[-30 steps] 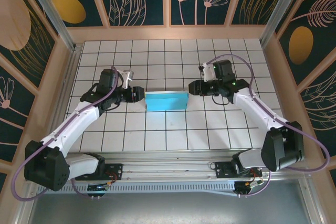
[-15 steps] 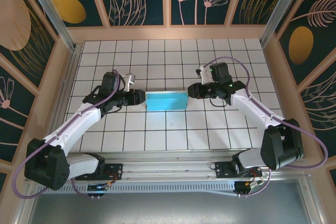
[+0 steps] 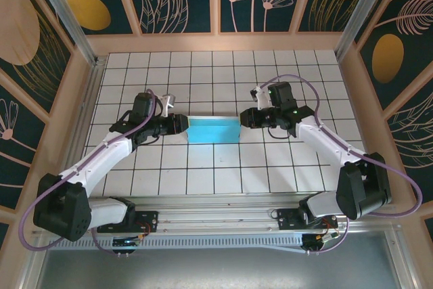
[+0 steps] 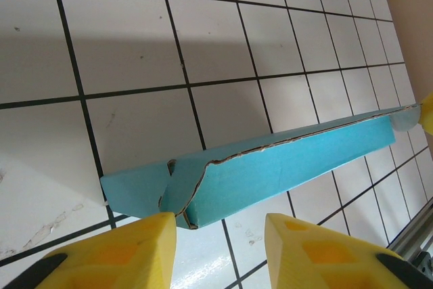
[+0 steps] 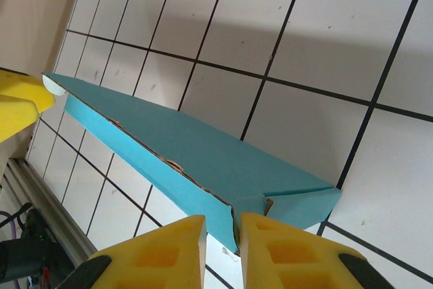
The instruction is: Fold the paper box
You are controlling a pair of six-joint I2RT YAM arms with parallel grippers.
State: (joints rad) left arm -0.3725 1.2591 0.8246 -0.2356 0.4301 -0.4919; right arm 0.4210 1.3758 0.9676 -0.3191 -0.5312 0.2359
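On tiled table, folded paper box

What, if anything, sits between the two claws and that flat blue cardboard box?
Nothing visible does. The left claw and the right claw each sit right at one end of the flat turquoise cardboard box, with bare white tiles around them.

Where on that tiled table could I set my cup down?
Bare tiles lie between the paper box and the back wall, and between it and the near rail. The middle row is crowded: left claw and right claw at the box's ends.
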